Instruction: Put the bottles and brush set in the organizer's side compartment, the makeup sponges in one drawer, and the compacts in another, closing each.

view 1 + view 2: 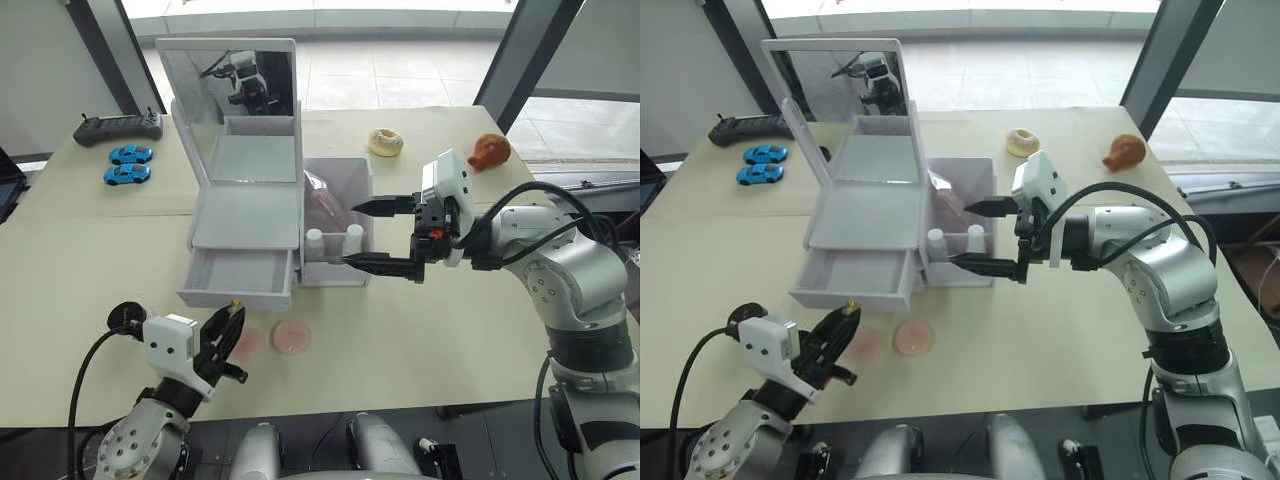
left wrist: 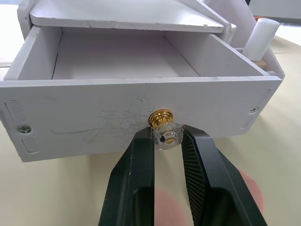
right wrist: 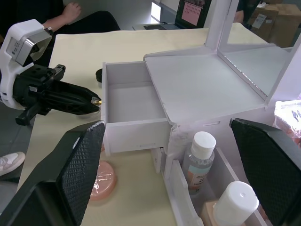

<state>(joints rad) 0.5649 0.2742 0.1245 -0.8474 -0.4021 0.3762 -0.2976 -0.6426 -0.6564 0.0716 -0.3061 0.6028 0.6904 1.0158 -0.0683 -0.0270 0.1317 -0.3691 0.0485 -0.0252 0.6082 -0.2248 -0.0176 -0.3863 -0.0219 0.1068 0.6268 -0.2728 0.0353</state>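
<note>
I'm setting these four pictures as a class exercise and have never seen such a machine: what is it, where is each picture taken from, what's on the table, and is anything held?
It is a two-armed humanoid robot. Two pictures come from its head, one from each wrist. On the table stands a white organizer with a mirror; bottles and a brush set sit in its side compartment. The left gripper is closed on the open drawer's gold knob. The right gripper hangs open, empty. Pink makeup sponges lie nearby.
</note>
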